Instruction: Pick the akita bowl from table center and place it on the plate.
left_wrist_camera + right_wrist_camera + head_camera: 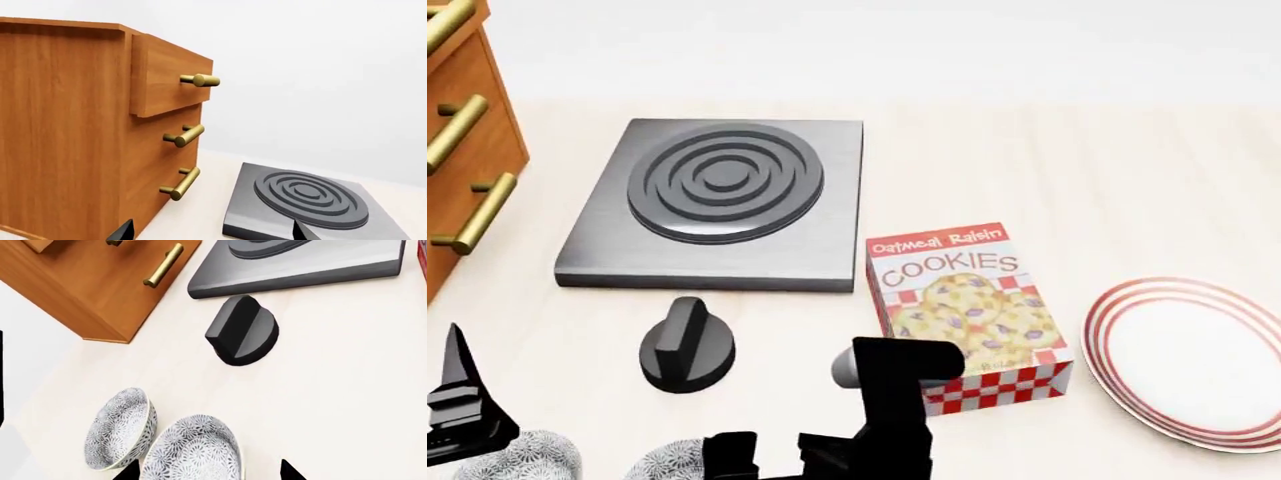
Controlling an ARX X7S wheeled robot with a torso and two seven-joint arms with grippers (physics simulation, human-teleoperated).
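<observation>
Two akita bowls with a grey-black speckled pattern stand side by side on the table. In the right wrist view one bowl (192, 450) lies between the tips of my open right gripper (208, 473), its rim partly inside the gap. The other bowl (120, 427) sits just beside it, outside the fingers. In the head view both bowls (674, 460) show only as slivers at the lower left edge, behind my right arm (881, 420). The plate (1194, 360), white with red rings, lies at the far right. My left gripper (213, 233) is open and holds nothing, facing the wooden cabinet.
A dark stove plate (714, 205) lies at the back left, with a black knob (687, 345) in front of it. A cookies box (968, 315) lies between the bowls and the plate. The wooden drawer cabinet (461, 150) with brass handles stands at the left edge.
</observation>
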